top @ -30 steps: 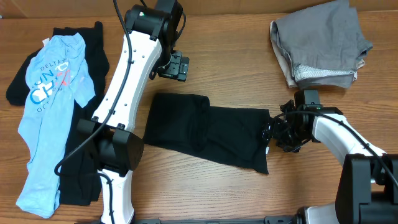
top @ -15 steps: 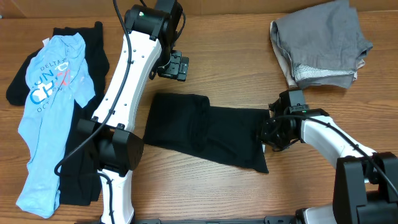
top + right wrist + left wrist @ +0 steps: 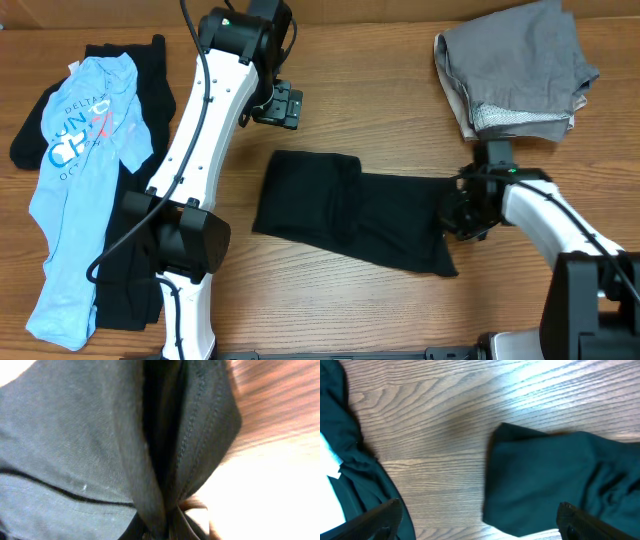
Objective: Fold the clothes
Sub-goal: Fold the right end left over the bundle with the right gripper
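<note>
— What is held between the fingers of the right gripper (image 3: 460,212)?

— The right-hand edge of the black garment (image 3: 350,212) is clamped there. In the right wrist view a stitched hem (image 3: 199,430) is seen gathered into a tight pinch at the bottom of the frame, though the pads themselves are hardly shown.

— And the left gripper (image 3: 278,107)?

— It is spread wide, and nothing is held in it. Its fingertips (image 3: 377,519) are seen at the two lower corners of the left wrist view. The garment's left end lies flat on the table (image 3: 445,420) below them, untouched.

— Where is the garment laid?

— It is laid across the middle of the table, between the two arms, with its long side running left to right. The left part looks doubled over. A grey folded stack (image 3: 515,70) is set at the far right corner. A light blue shirt (image 3: 75,180) is spread over more dark clothes (image 3: 150,70) at the far left, well apart from the garment.

— Which step is judged to be in hand?

— The black piece is probably being squared up, or its end fold begun. The fold itself is not yet made.

— What is called for next?

— The pinched edge would need to be lifted, carried leftward over the body of the cloth and laid down edge on edge. The left end may have to be pinned by the free gripper, lest the whole piece be dragged rather than folded.
</note>
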Controlling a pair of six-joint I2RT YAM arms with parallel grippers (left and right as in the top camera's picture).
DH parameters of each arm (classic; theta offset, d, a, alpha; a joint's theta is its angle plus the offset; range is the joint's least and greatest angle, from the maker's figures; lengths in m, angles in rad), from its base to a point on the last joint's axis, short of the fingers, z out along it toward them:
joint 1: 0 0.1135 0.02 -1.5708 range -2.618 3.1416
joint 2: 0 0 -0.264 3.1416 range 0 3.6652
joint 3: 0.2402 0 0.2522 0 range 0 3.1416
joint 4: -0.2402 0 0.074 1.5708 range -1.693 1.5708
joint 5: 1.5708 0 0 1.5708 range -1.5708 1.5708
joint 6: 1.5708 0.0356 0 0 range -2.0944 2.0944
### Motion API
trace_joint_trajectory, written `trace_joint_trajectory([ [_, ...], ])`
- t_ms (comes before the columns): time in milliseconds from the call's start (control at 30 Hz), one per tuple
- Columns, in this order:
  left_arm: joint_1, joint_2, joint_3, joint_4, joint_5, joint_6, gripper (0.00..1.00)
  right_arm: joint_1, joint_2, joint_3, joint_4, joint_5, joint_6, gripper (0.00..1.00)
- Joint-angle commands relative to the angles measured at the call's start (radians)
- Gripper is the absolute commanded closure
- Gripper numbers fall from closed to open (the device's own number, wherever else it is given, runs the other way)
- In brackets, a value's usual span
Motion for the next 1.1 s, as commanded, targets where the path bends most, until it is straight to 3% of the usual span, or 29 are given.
trace_joint_trajectory([
  [0, 0.031, 0.002, 0.024, 0.001, -0.013, 0.019, 0.00, -0.048, -0.063, 0.104, -0.075, 0.021, -0.081, 0.96],
  [233, 0.079, 0.002, 0.024, 0.008, -0.013, 0.020, 0.00, -0.047, -0.095, 0.390, -0.346, 0.002, -0.167, 0.96],
  [367, 0.117, 0.002, 0.024, 0.047, -0.013, 0.044, 0.00, 0.027, -0.095, 0.528, -0.393, -0.051, -0.167, 0.96],
  [667, 0.235, 0.009, 0.023, 0.146, -0.008, 0.050, 0.00, 0.357, -0.067, 0.594, -0.270, 0.007, -0.039, 0.96],
  [967, 0.274, 0.009, 0.023, 0.147, -0.002, 0.050, 0.00, 0.605, 0.158, 0.592, -0.116, 0.042, -0.014, 0.96],
  [1000, 0.274, 0.009, 0.023, 0.147, -0.002, 0.050, 0.00, 0.623, 0.187, 0.592, -0.108, 0.041, -0.014, 0.93],
  [1067, 0.274, 0.009, 0.023, 0.146, -0.002, 0.050, 0.00, 0.646, 0.241, 0.592, -0.105, 0.041, -0.014, 0.45],
])
